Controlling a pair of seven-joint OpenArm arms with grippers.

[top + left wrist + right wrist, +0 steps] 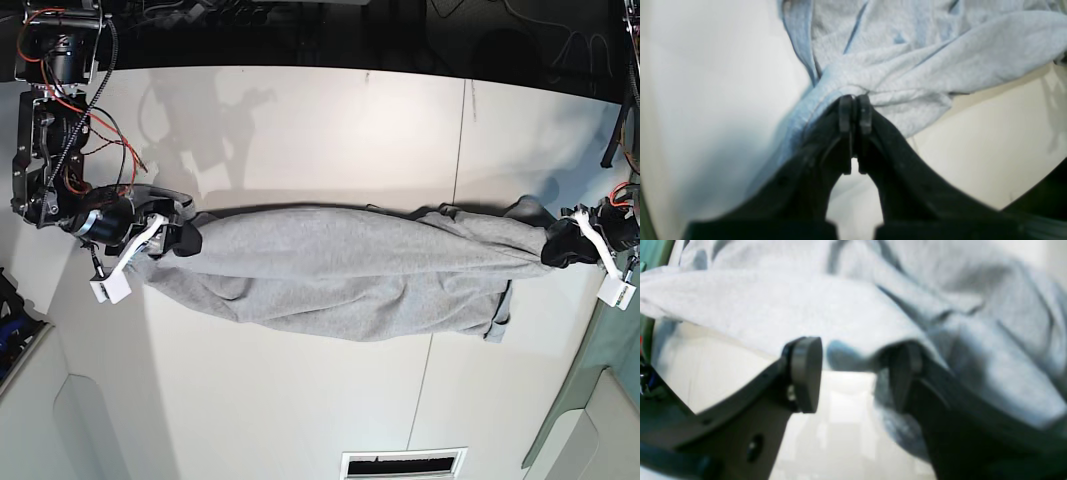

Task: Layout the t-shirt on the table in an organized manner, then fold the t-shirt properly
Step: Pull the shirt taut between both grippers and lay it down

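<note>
No lettering or tag shows on the t-shirt (pixel 350 275), which is stretched in a long grey band across the middle of the table (pixel 300 130). By the tabletop's left edge, the right gripper (pixel 853 373) stands with fingers spread, cloth draped over one. Near the right edge, the left gripper (pixel 855 113) pinches a bunched shirt end.

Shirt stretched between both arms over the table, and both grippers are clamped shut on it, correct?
Not quite. The left gripper is shut on the shirt, but the right wrist view shows the right gripper open. The rest holds.
</note>
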